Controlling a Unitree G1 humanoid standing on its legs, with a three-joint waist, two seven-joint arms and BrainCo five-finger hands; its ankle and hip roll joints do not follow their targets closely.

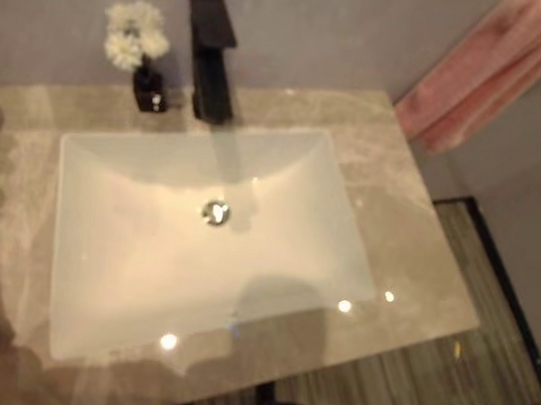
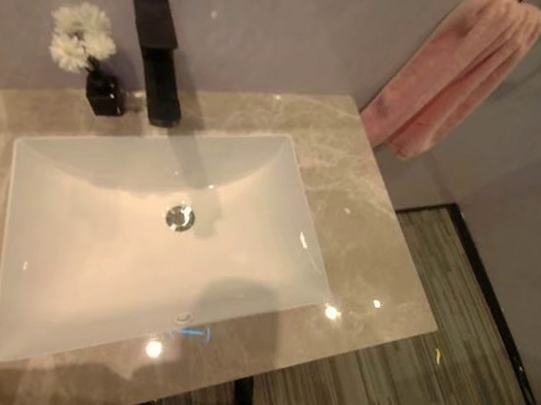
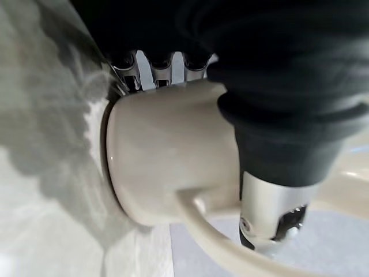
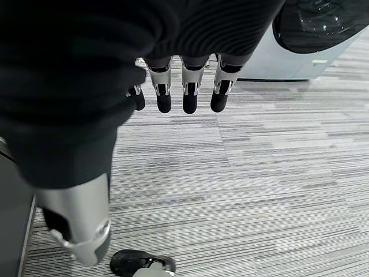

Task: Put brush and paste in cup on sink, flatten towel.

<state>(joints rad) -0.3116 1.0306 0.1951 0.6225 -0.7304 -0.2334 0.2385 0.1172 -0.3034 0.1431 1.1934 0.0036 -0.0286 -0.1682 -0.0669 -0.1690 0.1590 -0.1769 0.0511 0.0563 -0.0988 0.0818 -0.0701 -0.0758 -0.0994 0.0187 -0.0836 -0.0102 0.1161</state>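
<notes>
Left hand (image 3: 271,144) open round the cream cup (image 3: 173,156), thumb by the handle. Cup already upright on the marble counter (image 1: 387,206). Right hand (image 4: 173,86) idle, fingers straight. Towel (image 1: 480,80) bunched, upper right.

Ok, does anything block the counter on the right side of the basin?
Nothing visible does. The left robot hand is open round the cup. The counter on the right side of the basin is bare; the faucet and flower vase stand at the back edge.
</notes>
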